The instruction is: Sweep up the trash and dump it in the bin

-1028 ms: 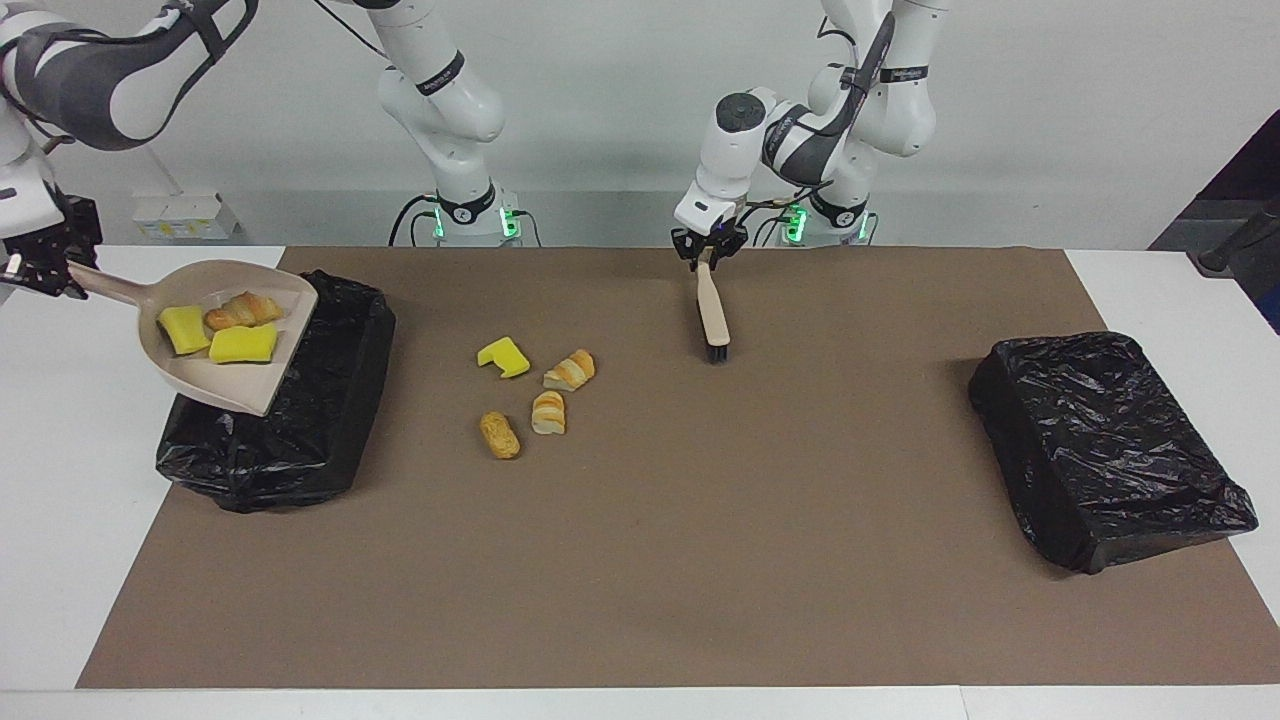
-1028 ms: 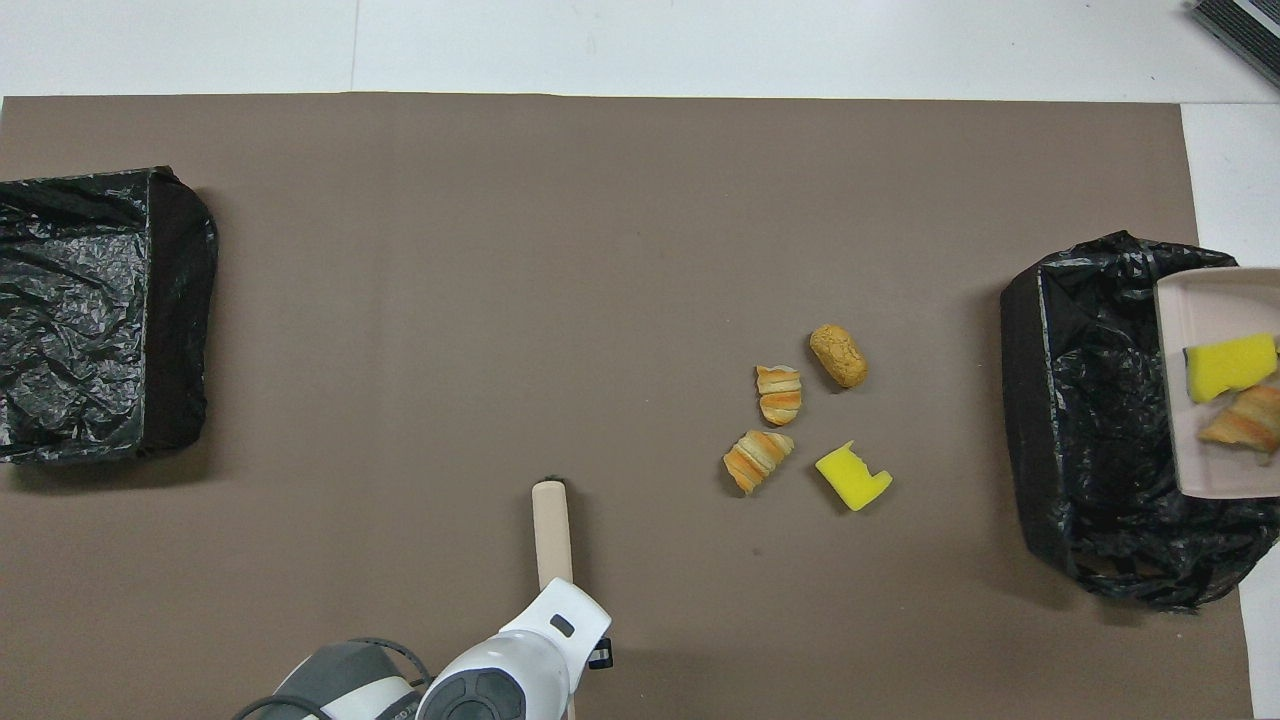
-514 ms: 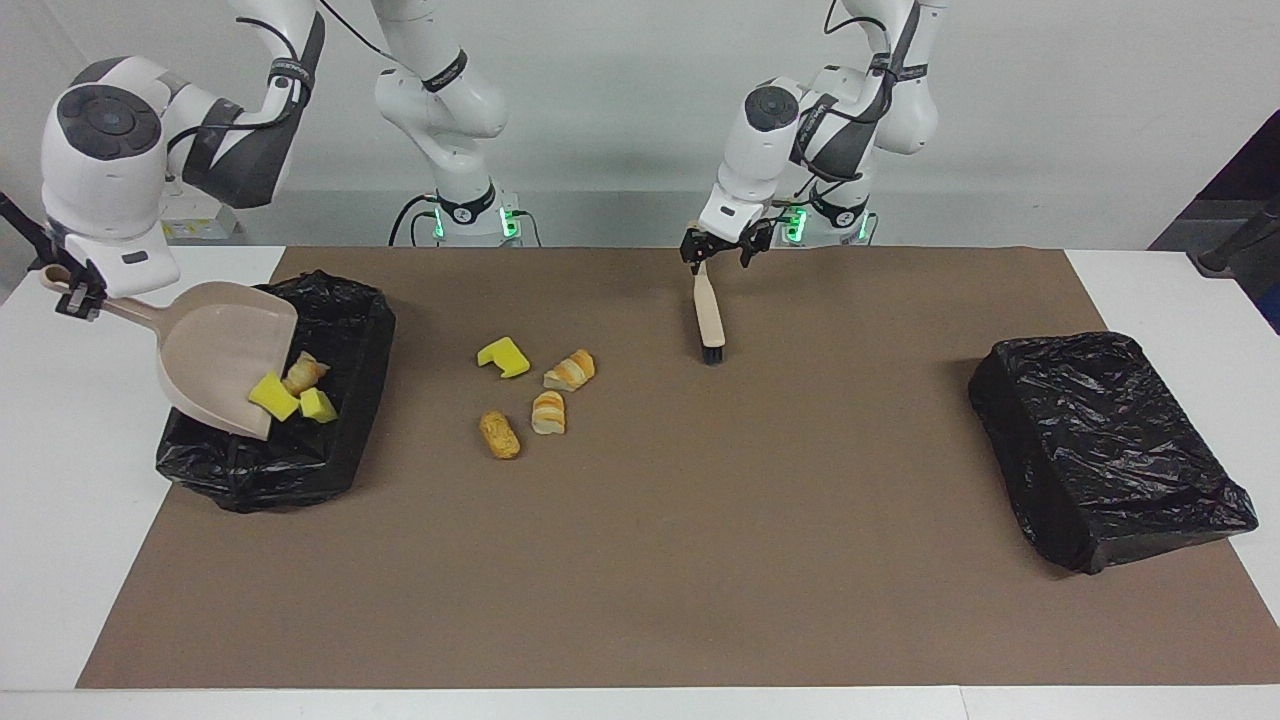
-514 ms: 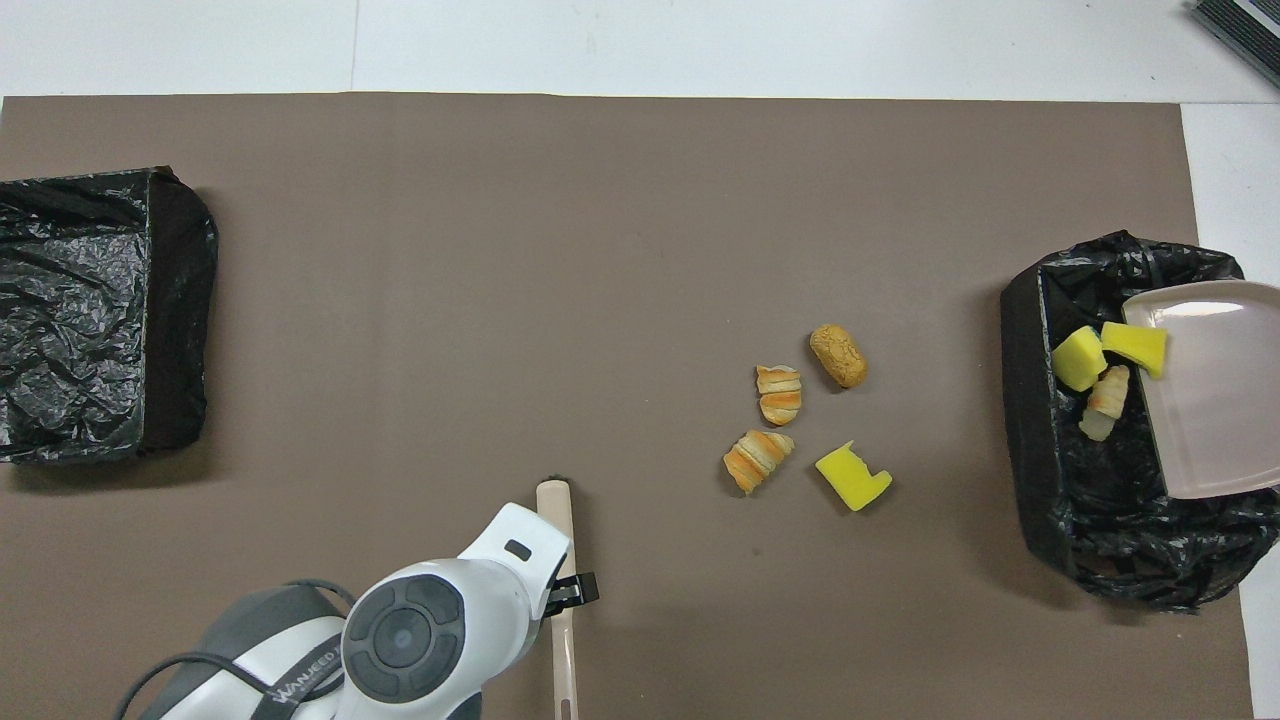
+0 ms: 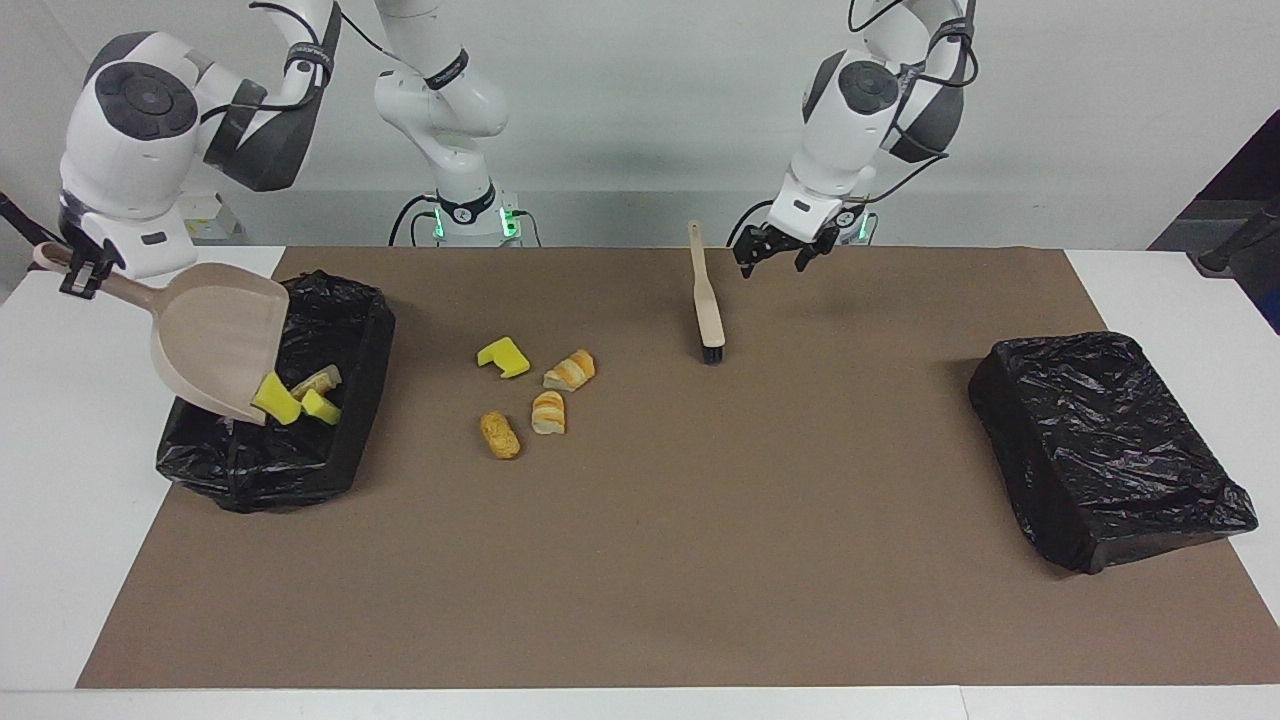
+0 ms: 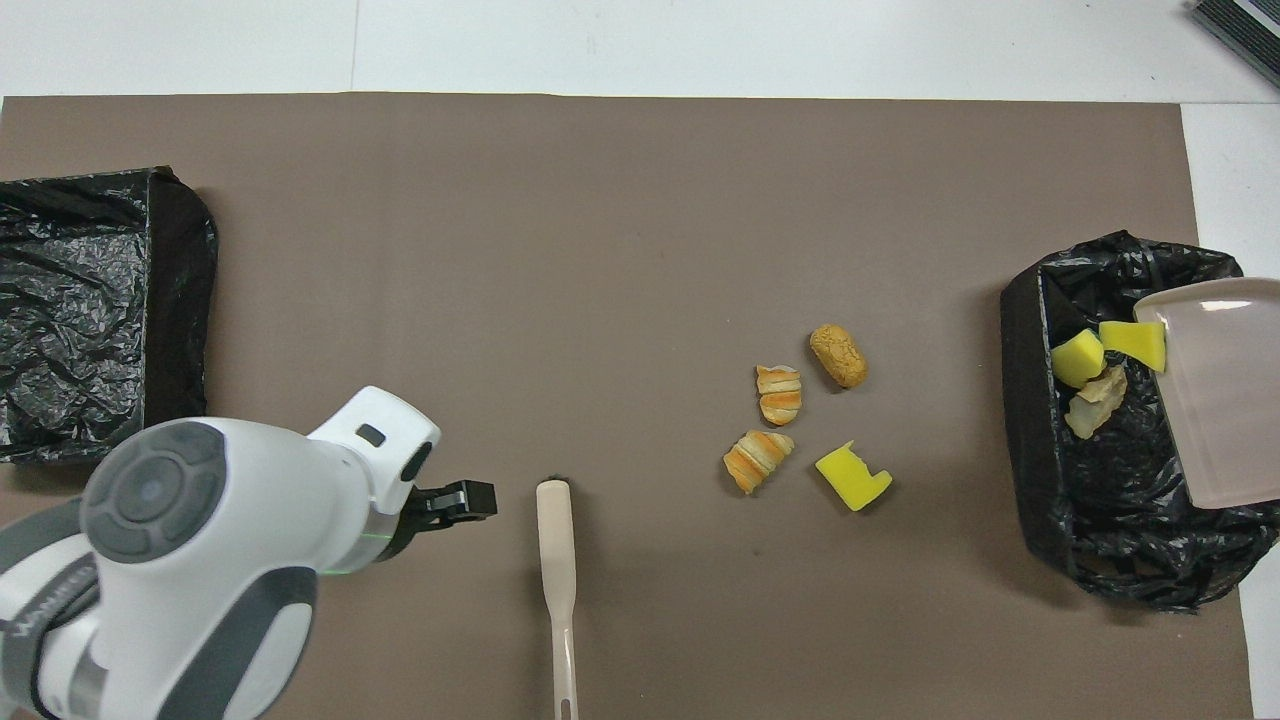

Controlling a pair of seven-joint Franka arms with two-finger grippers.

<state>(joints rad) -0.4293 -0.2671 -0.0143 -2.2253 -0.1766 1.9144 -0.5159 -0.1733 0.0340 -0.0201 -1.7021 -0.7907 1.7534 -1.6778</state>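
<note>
The beige dustpan (image 5: 215, 340) (image 6: 1225, 390) hangs tipped, mouth down, over the black-lined bin (image 5: 300, 480) (image 6: 1020, 400) at the right arm's end. My right gripper (image 5: 75, 275) is shut on its handle. Two yellow sponge chunks (image 5: 275, 400) (image 6: 1077, 357) and a bread bit (image 5: 315, 380) (image 6: 1095, 412) of the trash lie in the bin below the pan's lip. Several more trash pieces sit on the mat mid-table: a yellow chunk (image 5: 503, 357) (image 6: 853, 477) and bread bits (image 5: 548, 412) (image 6: 779, 393). The beige brush (image 5: 708, 300) (image 6: 555, 540) rests free on the mat. My left gripper (image 5: 778, 252) (image 6: 470, 497) hangs open beside it, holding nothing.
A second black-lined bin (image 5: 1110, 445) (image 6: 90, 310) stands at the left arm's end of the brown mat (image 5: 700, 560). White table borders the mat on three sides.
The right arm tipped the dustpan and its three pieces slid into the bin. My left gripper opened, let go of the brush and drew away toward the left arm's end.
</note>
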